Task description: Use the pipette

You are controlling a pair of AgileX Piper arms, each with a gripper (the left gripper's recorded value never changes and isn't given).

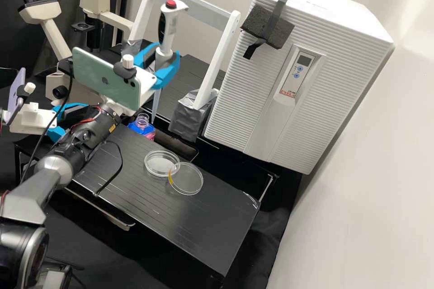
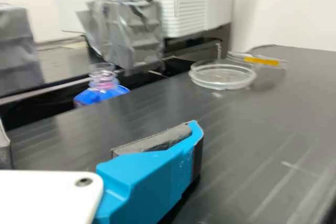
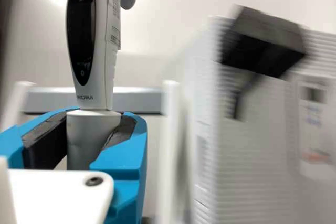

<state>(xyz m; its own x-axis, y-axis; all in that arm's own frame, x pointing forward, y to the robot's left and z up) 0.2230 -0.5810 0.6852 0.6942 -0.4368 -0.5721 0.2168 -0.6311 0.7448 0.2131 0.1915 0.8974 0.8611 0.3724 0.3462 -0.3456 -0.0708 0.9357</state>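
Right end effector [image 1: 163, 64]: closed on pipette [image 1: 167, 27], held upright, tip clear of open bottle [image 1: 143, 124]. Left end effector [image 1: 63, 121]: low over table [image 1: 203, 221], state cannot be told. Risk: tip misses narrow neck, tips bottle, spills toward petri dishes [image 1: 161, 162]. Cause: misalignment, pipette tilt in grip.

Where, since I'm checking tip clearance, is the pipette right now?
In the high view's upper left, the pipette stands upright, clamped in the right gripper before the white frame, its tip high up, clear of the small bottle.
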